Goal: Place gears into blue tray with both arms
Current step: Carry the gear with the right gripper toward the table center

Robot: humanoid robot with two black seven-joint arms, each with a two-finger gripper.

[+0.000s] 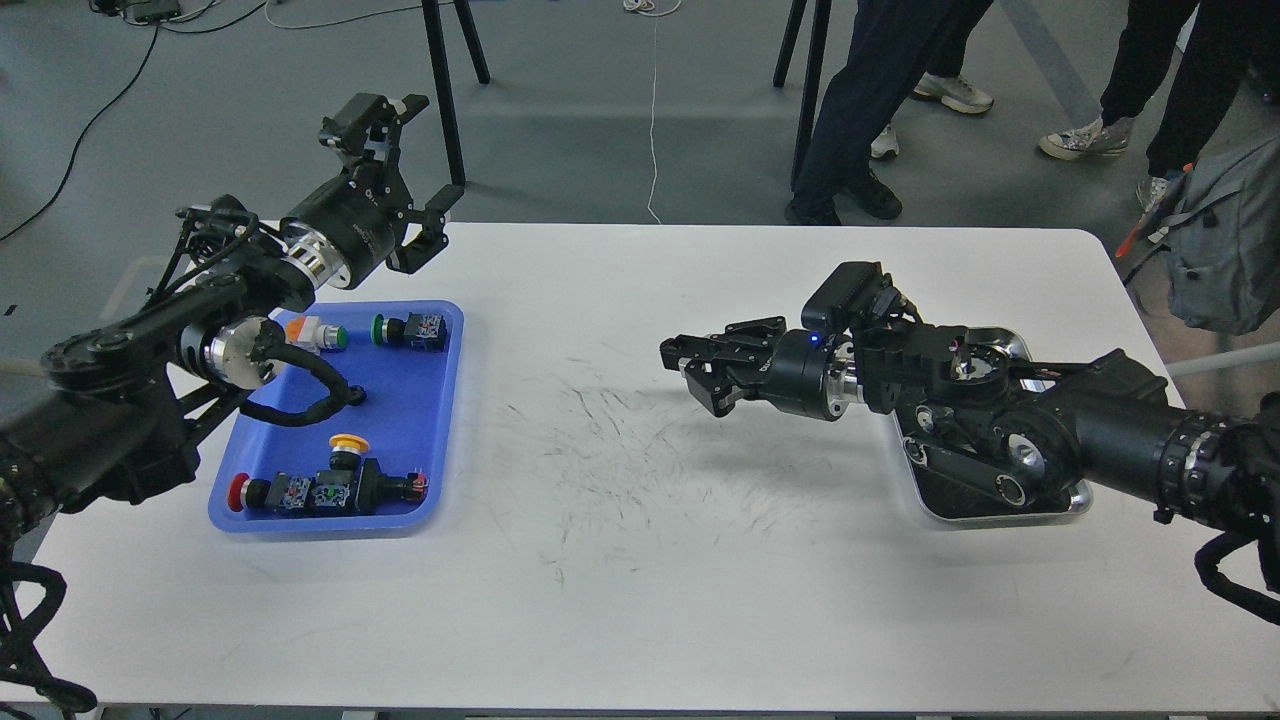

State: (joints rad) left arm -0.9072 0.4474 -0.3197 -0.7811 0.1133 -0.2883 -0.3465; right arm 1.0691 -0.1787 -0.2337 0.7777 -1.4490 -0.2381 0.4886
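Observation:
The blue tray (pixel 425 405) lies at the table's left and holds several coloured-cap push-button switches (pixel 330 490). I cannot make out any gears; nothing shows between either gripper's fingers. My left gripper (pixel 432 225) hovers above the tray's far edge with its fingers apart and nothing in them. My right gripper (pixel 690 368) reaches leftward over the scuffed middle of the table, well to the right of the blue tray. Its dark fingers are seen side-on and their gap is unclear.
A shiny steel tray (pixel 960 515) with a dark bottom sits at the right, mostly covered by my right arm. A black cable (pixel 310 405) from my left arm hangs above the blue tray. People's legs (pixel 850 110), tripod legs and a grey backpack (pixel 1220 250) stand beyond the table.

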